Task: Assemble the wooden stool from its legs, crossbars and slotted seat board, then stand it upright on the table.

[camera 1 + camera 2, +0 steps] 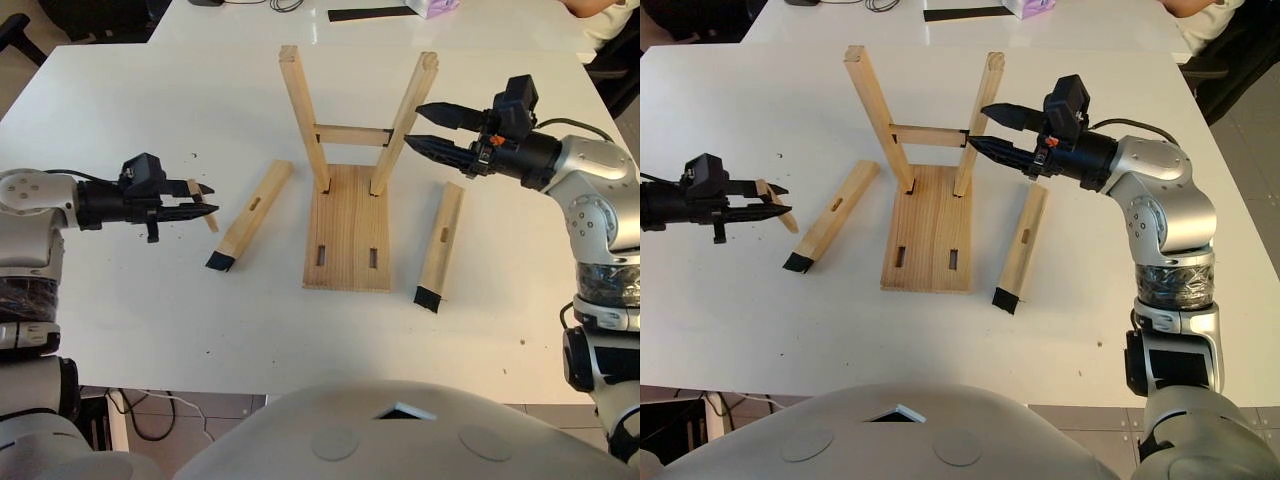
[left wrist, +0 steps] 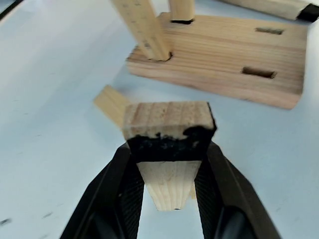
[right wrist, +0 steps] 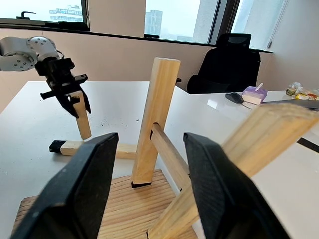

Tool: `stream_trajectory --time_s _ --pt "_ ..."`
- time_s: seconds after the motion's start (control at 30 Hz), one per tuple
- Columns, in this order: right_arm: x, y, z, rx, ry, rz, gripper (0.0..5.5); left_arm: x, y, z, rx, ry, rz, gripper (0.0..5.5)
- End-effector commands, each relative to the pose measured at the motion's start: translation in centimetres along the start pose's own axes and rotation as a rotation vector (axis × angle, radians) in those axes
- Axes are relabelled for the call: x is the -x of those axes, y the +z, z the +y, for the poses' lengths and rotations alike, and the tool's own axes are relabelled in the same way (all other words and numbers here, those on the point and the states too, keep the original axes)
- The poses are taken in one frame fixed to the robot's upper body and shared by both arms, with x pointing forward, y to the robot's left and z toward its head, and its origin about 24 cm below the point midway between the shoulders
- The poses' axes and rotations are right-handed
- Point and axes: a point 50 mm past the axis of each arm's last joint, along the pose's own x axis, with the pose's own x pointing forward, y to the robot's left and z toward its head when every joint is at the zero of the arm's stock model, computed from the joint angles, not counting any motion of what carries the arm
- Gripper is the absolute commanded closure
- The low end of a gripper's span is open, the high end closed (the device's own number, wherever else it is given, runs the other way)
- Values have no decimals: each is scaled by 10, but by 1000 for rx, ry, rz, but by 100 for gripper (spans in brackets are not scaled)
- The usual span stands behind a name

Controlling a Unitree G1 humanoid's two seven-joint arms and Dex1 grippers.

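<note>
The slotted seat board [image 1: 348, 235] lies flat mid-table. Two legs [image 1: 305, 115] [image 1: 405, 115] stand in its far slots, joined by a crossbar [image 1: 352, 135]; the two near slots are empty. One loose leg [image 1: 252, 215] lies left of the board and another [image 1: 440, 245] lies right of it. My left gripper [image 1: 205, 205] hovers left of the left loose leg, shut on a short wooden crossbar [image 2: 169, 186]. My right gripper [image 1: 432, 128] is open at the upper part of the right standing leg [image 3: 249, 144]; I cannot tell whether it touches.
The white table [image 1: 150, 320] has bare room at its front and left. A second table behind holds a black strip [image 1: 368, 13] and a purple box [image 1: 435, 6]. A black office chair [image 3: 227, 62] stands beyond.
</note>
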Motion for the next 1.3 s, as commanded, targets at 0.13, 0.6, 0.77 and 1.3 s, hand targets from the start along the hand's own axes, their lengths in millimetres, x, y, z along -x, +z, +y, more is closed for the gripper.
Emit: stream_trajectory --time_s 0.13,0.6,0.77,1.3 --pt "-3 4 -2 14 14 10 309 -16 10 -20 32 -67 -66 419" --pt "-9 -2 -3 -29 19 14 309 -21 44 9 -43 40 -200 419" --pt "-11 -6 -3 -41 20 14 309 -11 39 24 -47 123 -198 419" --pt "-19 -7 -4 -83 18 -13 309 -33 15 13 44 122 -239 419"
